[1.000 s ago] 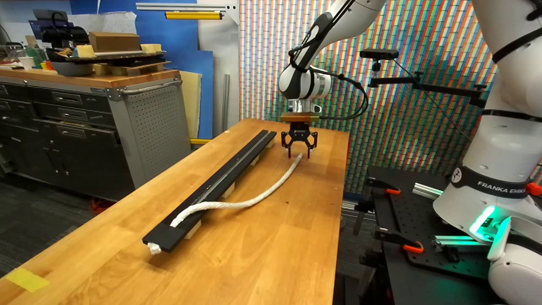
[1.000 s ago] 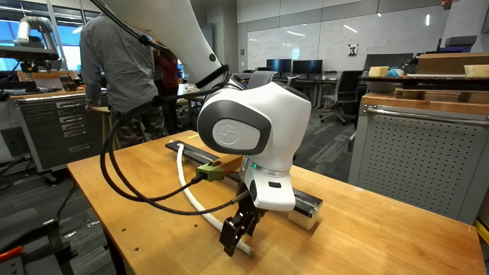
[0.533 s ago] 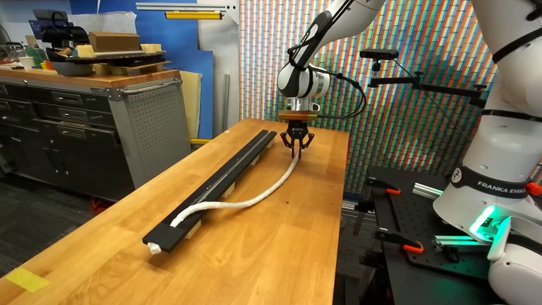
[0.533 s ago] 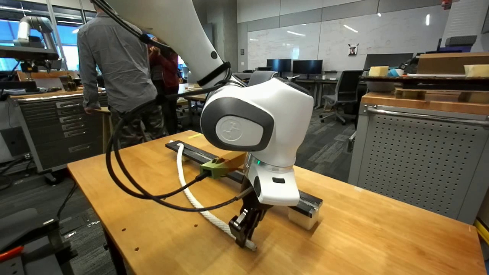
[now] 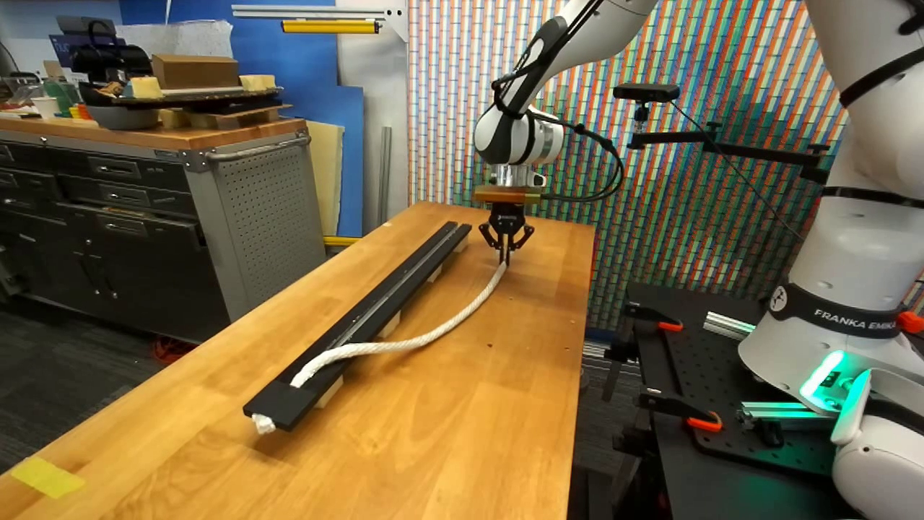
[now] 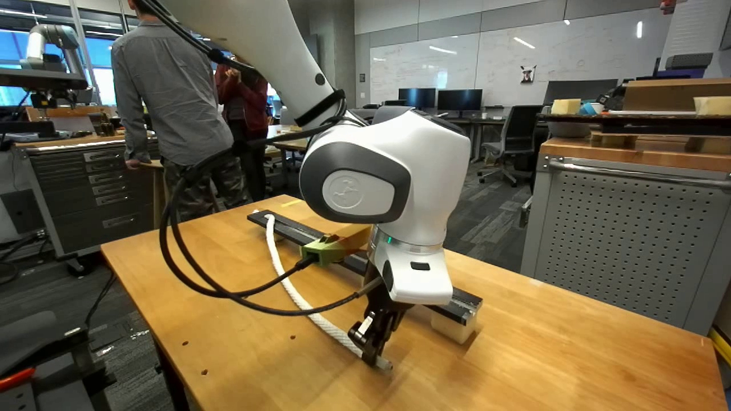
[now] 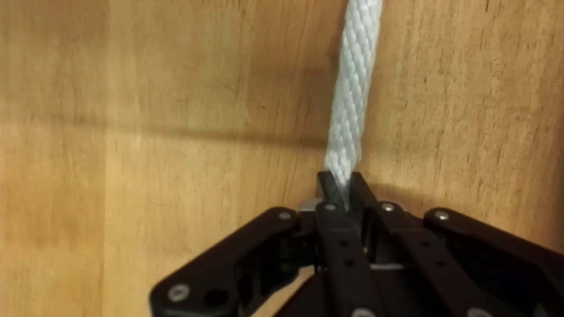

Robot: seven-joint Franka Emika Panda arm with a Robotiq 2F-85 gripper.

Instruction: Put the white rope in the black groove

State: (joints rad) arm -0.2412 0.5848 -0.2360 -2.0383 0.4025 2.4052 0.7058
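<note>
The white rope (image 5: 433, 338) curves across the wooden tabletop, in both exterior views. One end lies in the near part of the black groove (image 5: 382, 303) and passes under its flat end cap, where a white tuft shows. From there the rope leaves the channel and runs to my gripper (image 5: 504, 261). In the wrist view my gripper (image 7: 342, 180) is shut on the rope (image 7: 354, 75), its fingers pinching it flat. A short free tip pokes out past the fingers (image 6: 371, 355) in an exterior view. The fingertips are low, close to the tabletop, beside the groove's far end.
Small wooden blocks (image 5: 390, 325) raise the black bar off the table (image 5: 462, 433). A patterned panel (image 5: 462, 108) stands behind the table's far edge. The arm's cable loop (image 6: 171, 245) hangs over the table. A person (image 6: 171, 97) stands past the table.
The gripper's fingers have come together from open onto the rope near its free end. The rope's end has shifted slightly toward the black bar with them.
</note>
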